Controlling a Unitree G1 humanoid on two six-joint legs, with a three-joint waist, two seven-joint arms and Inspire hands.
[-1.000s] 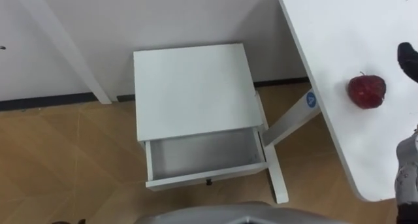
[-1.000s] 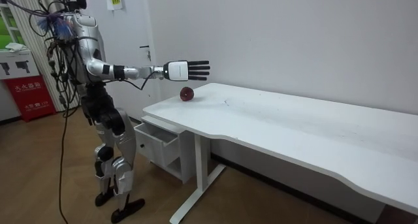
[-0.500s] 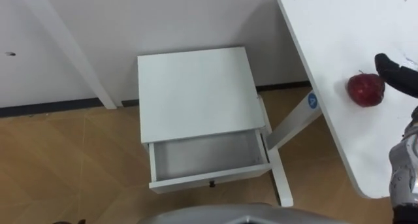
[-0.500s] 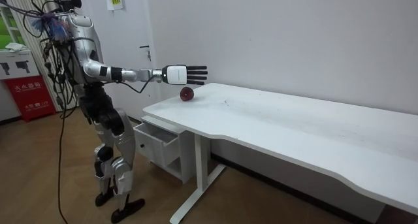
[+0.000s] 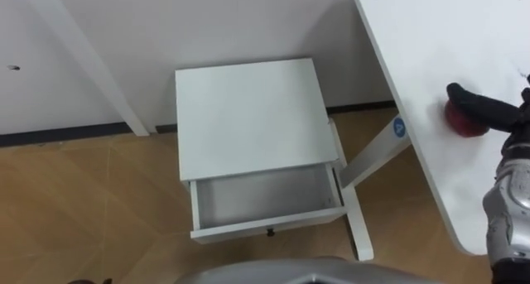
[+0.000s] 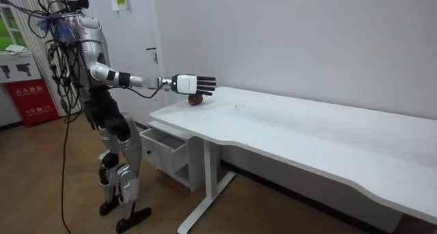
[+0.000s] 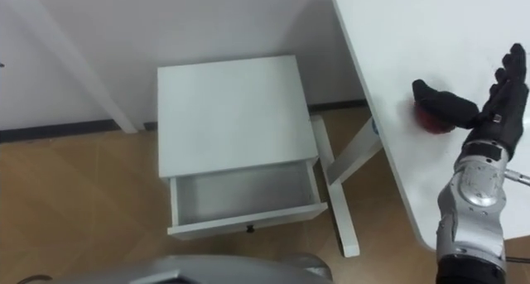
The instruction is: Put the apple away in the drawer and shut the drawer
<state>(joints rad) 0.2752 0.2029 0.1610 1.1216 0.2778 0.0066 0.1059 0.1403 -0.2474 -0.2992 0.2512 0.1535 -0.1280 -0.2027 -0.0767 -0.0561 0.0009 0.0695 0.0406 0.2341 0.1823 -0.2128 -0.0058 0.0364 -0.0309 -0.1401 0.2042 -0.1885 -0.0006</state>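
Observation:
A red apple lies on the white desk near its left edge, also seen in the room view. My right hand hovers just over it, fingers straight and spread, so it is open. Its dark thumb crosses the top of the apple and hides part of it. I cannot tell whether hand and apple touch. Below and left, the white bedside cabinet has its drawer pulled out, with nothing inside.
The desk's slanted white leg and foot stand right beside the drawer's right corner. A white wall and a door frame are behind the cabinet. Wood floor lies to the left. I stand facing the cabinet.
My right hand has dropped and drawn back left over the apple, and its thumb now covers part of the fruit. The apple and drawer stay put.

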